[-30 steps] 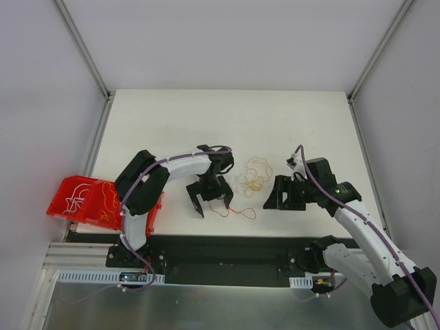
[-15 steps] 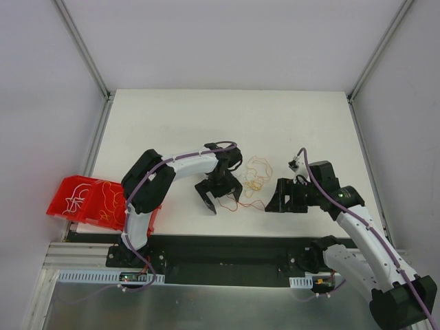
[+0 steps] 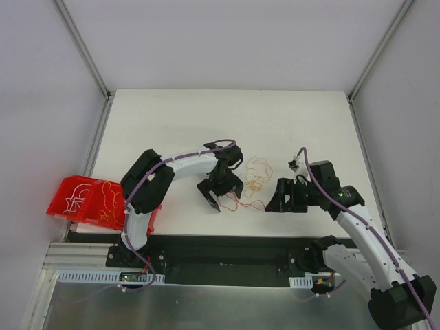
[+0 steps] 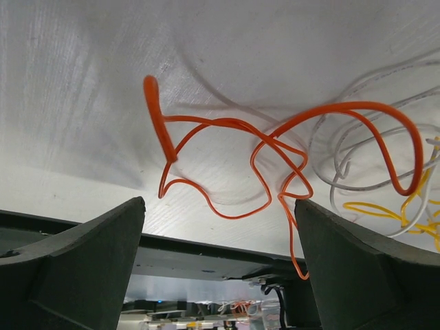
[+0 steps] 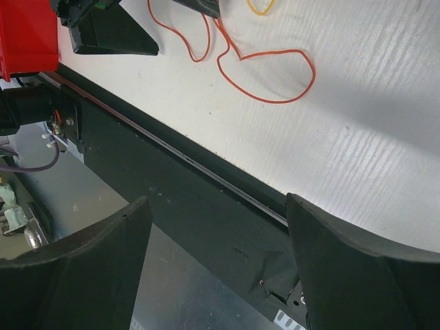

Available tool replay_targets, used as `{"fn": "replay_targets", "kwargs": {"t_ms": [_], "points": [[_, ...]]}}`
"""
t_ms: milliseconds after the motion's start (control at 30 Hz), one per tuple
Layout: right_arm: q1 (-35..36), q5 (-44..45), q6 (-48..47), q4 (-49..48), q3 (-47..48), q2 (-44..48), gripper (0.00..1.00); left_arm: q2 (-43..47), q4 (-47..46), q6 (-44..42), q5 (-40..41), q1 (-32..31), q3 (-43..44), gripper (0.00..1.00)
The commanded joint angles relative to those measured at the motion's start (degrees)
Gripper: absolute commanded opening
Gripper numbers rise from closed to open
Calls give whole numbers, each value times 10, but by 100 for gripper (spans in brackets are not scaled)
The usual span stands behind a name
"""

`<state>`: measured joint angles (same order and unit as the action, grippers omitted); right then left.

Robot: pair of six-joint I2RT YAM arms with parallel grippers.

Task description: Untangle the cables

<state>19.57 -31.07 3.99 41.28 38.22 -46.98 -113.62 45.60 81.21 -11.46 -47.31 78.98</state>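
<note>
Left pointed almost straight down, right slanted down toward the left one's side — left gripper (image 3: 224, 195) with jaws spread wide, right gripper (image 3: 273, 195) likewise parted.

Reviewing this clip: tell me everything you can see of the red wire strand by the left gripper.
The thin red-orange wire strand looks glossy and flexible, bent into loose, irregular loops. It lies on the white table near the front edge, and one free end seems to lift slightly. Its right-hand loop overlaps the whitish wire strands, beside the yellow wire strand. The open left gripper hangs over it, one finger on either side, and neither visibly touches it.
</note>
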Motion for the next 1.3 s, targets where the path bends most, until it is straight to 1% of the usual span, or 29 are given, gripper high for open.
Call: {"fn": "replay_targets", "kwargs": {"t_ms": [0, 133, 200, 233, 400, 533, 567, 600, 633, 667, 733, 833, 933, 1033, 1100, 1167, 1267], "points": [[-8, -17, -11, 4, -1, 6, 81, 0, 11, 29, 0, -5, 0, 85], [-8, -17, -10, 6, -1, 10, 81, -12, 12, 29, 0, -5, -4, 76], [-9, -16, -8, 4, -2, 15, 81, -12, 11, 26, 5, -4, -11, 66], [-9, -15, -8, 5, -2, 15, 81, -11, 11, 26, 6, -4, -19, 59], [-9, -11, -6, 5, -2, 18, 81, 3, 12, 20, 5, 10, -59, 35], [-9, -12, -6, 6, -2, 18, 80, 52, 12, -11, 43, 27, -84, 21], [-9, -12, -5, 6, -2, 16, 80, 66, 11, -24, 53, 33, -87, 15], [-9, -12, -5, 6, -2, 16, 80, 84, 12, -38, 64, 38, -88, 7], [-9, -12, -5, 6, -2, 15, 80, 109, 12, -49, 74, 42, -93, 2], [-9, -13, -5, 6, -2, 15, 80, 130, 12, -57, 81, 47, -97, 0], [-9, -14, -5, 6, -2, 10, 80, 168, 12, -82, 90, 60, -106, 0], [-9, -13, -5, 6, -2, 5, 80, 203, 13, -128, 72, 88, -114, 0], [-10, -13, -6, 6, -1, 1, 80, 262, 21, -146, 77, 114, -124, 0], [-10, -14, -5, 6, -3, -4, 80, 327, 47, -167, 130, 136, -110, 0], [-9, -16, -6, 5, -2, -12, 80, 362, 85, -184, 170, 153, -91, 0], [-9, -18, -7, 5, 1, -21, 80, 389, 142, -204, 220, 176, -69, 0], [-10, -20, -8, 0, 2, -34, 80, 429, 198, -266, 306, 203, -54, 0]]}}
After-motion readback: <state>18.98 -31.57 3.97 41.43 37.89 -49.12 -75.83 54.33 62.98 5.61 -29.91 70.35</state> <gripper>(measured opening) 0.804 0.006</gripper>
